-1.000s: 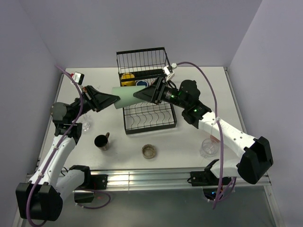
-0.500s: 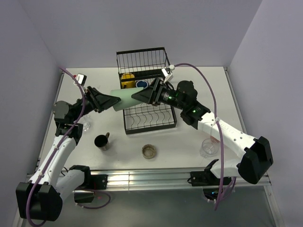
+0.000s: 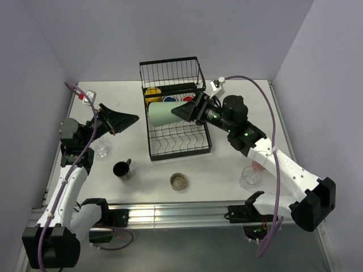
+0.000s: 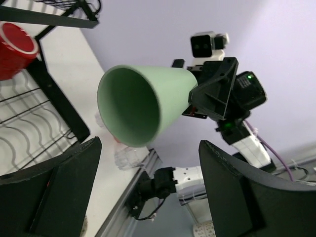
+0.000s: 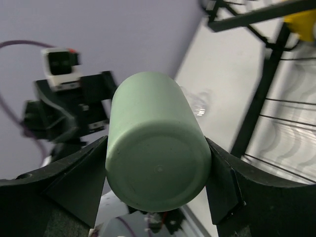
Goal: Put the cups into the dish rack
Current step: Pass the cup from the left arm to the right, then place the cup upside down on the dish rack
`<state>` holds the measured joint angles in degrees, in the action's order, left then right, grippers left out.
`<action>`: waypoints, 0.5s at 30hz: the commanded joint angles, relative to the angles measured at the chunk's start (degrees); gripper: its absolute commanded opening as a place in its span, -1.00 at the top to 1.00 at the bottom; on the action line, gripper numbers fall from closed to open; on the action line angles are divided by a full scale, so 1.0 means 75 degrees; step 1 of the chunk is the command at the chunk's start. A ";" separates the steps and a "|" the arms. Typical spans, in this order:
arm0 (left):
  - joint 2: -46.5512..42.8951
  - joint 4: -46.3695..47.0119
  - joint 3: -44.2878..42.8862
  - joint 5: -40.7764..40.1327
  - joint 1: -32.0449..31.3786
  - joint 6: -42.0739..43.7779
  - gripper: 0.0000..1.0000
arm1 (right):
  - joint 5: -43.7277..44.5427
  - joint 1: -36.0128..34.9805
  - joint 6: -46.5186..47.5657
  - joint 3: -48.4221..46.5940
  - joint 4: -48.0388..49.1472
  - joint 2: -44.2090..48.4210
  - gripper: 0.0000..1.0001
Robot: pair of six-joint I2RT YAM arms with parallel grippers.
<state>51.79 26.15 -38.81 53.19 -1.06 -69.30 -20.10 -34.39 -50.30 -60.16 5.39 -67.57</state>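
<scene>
My right gripper (image 3: 181, 111) (image 5: 157, 144) is shut on the base end of a green tumbler (image 3: 161, 111) (image 5: 157, 168), which lies sideways in the air over the left side of the black wire dish rack (image 3: 151, 137) (image 5: 260, 96). The tumbler's mouth (image 4: 129, 106) faces my left gripper (image 3: 132, 118) (image 4: 149, 159). That gripper stands open, left of the rack and apart from the tumbler. A yellow cup (image 3: 152, 92), a navy cup (image 3: 169, 100) and a red cup (image 3: 189, 99) (image 4: 15, 49) sit in the rack's far part.
On the table stand a black mug (image 3: 122, 169), a low brownish glass (image 3: 178, 181), a clear glass (image 3: 250, 177) at the right and another clear glass (image 3: 102, 150) under the left arm. Purple walls close in both sides.
My left gripper has opened, let go of the green tumbler's mouth end and drawn back to the left. The right gripper has carried the tumbler rightward over the rack.
</scene>
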 commanded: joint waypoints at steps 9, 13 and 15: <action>-0.0448 -0.3461 -0.1270 -0.1254 0.0458 0.2547 -0.72 | 0.4212 0.0074 0.2498 -0.2583 -0.5471 -0.0445 1.00; -0.0378 -0.4154 -0.1353 -0.1642 0.0446 0.3027 -0.71 | 0.5163 0.0062 0.2828 -0.2865 -0.6062 -0.1161 1.00; -0.0343 -0.4481 -0.1423 -0.1934 0.0458 0.3227 -0.71 | 0.5433 0.0050 0.2956 -0.2935 -0.6109 -0.1571 1.00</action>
<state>49.36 -1.61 -46.96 43.03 2.07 -50.57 12.58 -34.09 -32.08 -80.77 -33.85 -75.24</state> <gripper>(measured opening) 0.855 0.766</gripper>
